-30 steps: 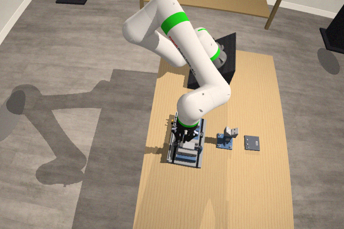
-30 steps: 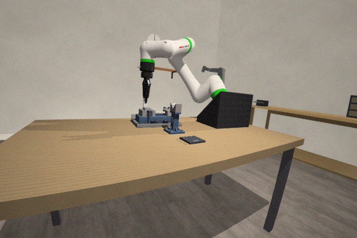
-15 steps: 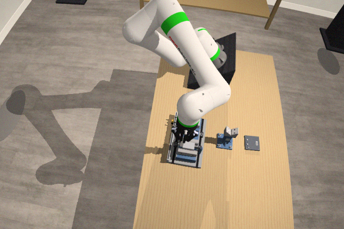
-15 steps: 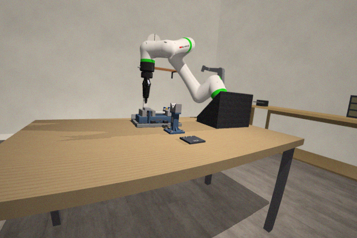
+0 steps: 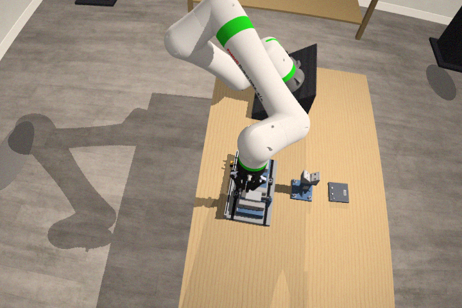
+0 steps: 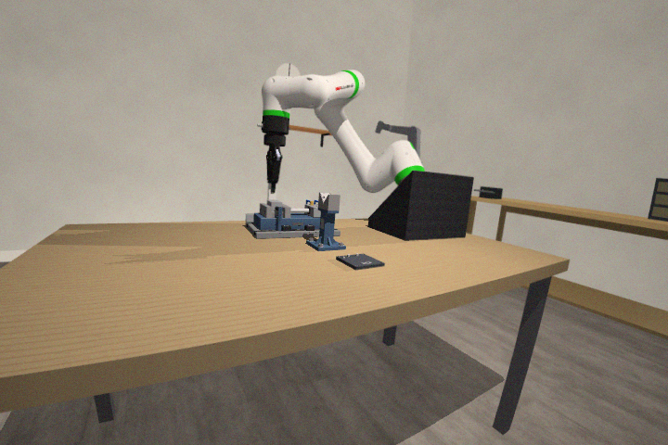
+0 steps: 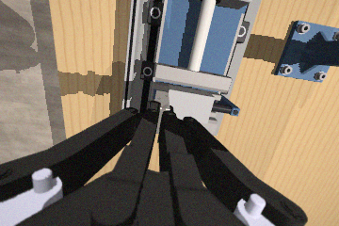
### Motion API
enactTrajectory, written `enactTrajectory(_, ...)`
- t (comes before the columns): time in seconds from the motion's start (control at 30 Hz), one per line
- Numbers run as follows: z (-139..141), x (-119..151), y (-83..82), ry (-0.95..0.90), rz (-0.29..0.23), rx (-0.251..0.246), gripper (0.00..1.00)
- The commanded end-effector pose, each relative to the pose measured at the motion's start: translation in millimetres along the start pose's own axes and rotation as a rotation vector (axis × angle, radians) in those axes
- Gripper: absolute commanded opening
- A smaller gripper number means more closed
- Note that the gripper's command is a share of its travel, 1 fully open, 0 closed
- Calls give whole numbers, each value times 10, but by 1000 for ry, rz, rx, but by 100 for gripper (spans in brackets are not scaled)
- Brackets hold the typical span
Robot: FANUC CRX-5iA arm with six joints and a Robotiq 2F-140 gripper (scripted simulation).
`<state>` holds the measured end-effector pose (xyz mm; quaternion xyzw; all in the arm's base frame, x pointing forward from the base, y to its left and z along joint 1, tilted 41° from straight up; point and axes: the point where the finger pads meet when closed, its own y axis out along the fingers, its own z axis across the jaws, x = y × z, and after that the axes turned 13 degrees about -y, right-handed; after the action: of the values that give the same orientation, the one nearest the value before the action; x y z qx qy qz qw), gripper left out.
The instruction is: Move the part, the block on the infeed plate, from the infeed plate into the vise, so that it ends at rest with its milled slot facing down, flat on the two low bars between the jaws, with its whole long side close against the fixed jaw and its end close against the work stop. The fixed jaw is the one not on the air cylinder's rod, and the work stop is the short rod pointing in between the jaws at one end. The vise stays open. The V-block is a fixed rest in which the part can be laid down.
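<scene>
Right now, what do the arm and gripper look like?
The arm is white, made of smooth rounded tube sections with bright green bands at the joints and small red and black lettering along one link. It stands on a black wedge-shaped base. The gripper is black, with slim tapering fingers, jointed links and pale grey pins.
</scene>
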<state>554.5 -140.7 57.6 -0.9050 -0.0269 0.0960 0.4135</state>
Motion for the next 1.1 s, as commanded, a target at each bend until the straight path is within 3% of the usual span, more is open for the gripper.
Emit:
enactTrajectory(0.0, 18, 5, 0, -1, -2, 3, 0)
enactTrajectory(1.07, -279, -63, -2, -1, -2, 3, 0)
